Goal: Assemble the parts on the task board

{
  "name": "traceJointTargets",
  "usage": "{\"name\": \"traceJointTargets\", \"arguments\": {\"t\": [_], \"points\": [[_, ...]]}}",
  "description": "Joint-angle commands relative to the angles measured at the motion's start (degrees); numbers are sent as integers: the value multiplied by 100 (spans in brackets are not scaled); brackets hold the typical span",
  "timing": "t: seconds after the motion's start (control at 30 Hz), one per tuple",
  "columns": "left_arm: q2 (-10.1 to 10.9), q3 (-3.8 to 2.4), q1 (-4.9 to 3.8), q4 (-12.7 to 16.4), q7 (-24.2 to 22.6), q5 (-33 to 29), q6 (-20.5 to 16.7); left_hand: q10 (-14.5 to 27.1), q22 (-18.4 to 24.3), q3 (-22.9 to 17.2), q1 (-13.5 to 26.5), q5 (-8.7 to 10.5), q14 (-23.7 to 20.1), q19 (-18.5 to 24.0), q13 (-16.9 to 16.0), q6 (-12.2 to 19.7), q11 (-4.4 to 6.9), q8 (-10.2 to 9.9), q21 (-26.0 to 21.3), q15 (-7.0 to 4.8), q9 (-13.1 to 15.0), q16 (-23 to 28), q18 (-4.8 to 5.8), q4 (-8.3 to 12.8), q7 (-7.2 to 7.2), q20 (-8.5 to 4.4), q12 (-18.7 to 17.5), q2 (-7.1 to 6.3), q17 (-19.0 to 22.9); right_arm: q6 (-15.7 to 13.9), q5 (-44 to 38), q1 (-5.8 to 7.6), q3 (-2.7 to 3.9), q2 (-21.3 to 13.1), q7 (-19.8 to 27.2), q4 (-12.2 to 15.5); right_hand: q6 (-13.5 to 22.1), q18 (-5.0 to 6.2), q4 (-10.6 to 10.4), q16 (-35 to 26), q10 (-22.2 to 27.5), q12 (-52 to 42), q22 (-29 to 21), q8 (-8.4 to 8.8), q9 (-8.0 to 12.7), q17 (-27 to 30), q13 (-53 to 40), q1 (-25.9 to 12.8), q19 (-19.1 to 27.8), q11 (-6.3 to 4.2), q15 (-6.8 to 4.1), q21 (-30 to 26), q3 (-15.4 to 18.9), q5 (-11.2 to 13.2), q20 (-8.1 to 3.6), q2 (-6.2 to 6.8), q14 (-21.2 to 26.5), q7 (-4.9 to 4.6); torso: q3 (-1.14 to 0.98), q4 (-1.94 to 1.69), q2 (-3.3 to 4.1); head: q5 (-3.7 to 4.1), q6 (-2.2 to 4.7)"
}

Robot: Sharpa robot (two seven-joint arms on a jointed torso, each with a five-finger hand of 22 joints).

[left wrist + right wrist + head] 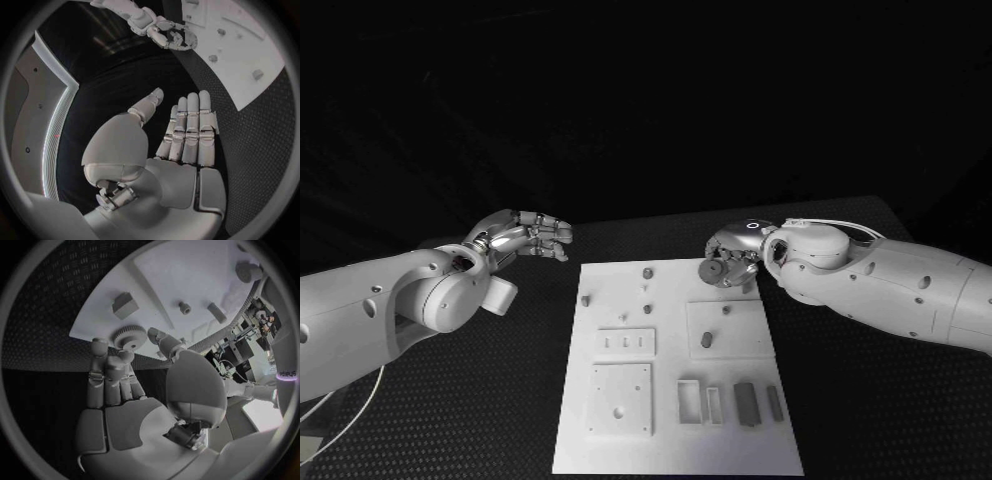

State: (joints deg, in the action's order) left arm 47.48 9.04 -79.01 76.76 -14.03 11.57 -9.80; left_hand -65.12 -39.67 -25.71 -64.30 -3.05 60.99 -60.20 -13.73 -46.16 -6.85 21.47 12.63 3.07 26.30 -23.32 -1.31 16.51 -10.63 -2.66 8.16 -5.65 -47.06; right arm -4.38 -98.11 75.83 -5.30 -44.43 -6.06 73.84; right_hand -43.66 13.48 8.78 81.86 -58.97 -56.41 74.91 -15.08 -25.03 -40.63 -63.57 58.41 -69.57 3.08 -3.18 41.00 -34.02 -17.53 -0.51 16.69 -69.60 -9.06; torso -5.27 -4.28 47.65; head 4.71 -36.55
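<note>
1. Task board (678, 440), a white plate, lies lengthwise in the middle of the black surface (877, 420), between the two arms; the surface itself is a dark, ribbed mat.
2. Left hand (528, 236) hovers over the surface just beside the board's far left corner, off the plate. In the left wrist view this hand (181, 135) has its fingers straight and side by side, the thumb apart, and nothing in it.
3. Right hand (733, 262) is over the board's far right corner. In the right wrist view it (134, 390) holds a small toothed gear (130, 337) at its fingertips, pinched between thumb and fingers, close above the board's edge.
4. Raised square blocks (620, 398) sit on the board's near left half, one with three small slots (627, 342) just beyond it.
5. Grey parts (746, 402) lie in a row on the near right part of the board, beside pale rectangular frames (691, 398).
6. Small pegs (649, 271) stand scattered on the board's far half, and an oval piece (707, 340) rests near its middle right.
</note>
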Motion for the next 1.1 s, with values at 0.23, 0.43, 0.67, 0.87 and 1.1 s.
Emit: {"name": "traceJointTargets", "arguments": {"t": [0.23,0.43,0.67,0.87,1.1], "points": [[-3,-4,-8,8,-57,-36,96,-6,-7,39,46,2,28,-30,-10,28,-24,-42,-29,-2,11,22,-91,-7,-5,2,-26,0,-9,-25,13,-53,3,60,69,-175,-131,152,-68,33,-27,-121,133,-87,-36,-13,51,25,-29,-78,-80,78,-95,-8,-43,-220,-62,26,13,1,1,-3,-19],[-2,-4,-7,11,-55,-36,87,-3,-8,42,50,2,30,-32,-12,34,-26,-48,-31,-3,12,24,-92,-8,-17,2,-30,0,-12,-3,31,-70,3,81,94,-183,-276,152,-108,36,-52,-180,133,-178,-75,-18,97,24,-46,-139,-140,112,-118,-6,-66,-434,-93,91,7,2,-4,-8,-30],[7,-4,-6,13,-48,-36,83,-3,-8,41,49,2,31,-33,-12,35,-26,-50,-31,-3,13,25,-92,-8,-19,1,-32,1,-13,-11,-80,-105,3,106,99,-201,-606,152,109,39,-85,-249,136,-355,-148,-26,134,177,-37,-189,-189,149,-111,-5,-88,-639,-117,141,8,7,-3,0,-24],[10,-3,-6,11,-40,-36,87,-3,-9,41,48,2,31,-33,-13,35,-26,-51,-32,-3,14,25,-93,-7,-22,1,-33,4,-13,-35,-158,-165,4,133,85,-225,-897,152,301,31,-107,-301,130,-489,-211,-31,191,236,-38,-239,-234,182,-86,-10,-80,-675,-138,196,3,5,-6,-12,-38],[31,-3,-5,9,-27,-36,74,-3,-10,41,48,2,32,-34,-15,36,-27,-53,-33,-4,15,27,-93,-7,-25,1,-35,5,-15,-361,-477,-209,4,146,56,-239,-943,152,392,20,-112,-325,125,-493,-224,-33,231,243,-38,-262,-257,190,-83,-14,-78,-628,-145,218,8,4,-6,-17,-59]]}}
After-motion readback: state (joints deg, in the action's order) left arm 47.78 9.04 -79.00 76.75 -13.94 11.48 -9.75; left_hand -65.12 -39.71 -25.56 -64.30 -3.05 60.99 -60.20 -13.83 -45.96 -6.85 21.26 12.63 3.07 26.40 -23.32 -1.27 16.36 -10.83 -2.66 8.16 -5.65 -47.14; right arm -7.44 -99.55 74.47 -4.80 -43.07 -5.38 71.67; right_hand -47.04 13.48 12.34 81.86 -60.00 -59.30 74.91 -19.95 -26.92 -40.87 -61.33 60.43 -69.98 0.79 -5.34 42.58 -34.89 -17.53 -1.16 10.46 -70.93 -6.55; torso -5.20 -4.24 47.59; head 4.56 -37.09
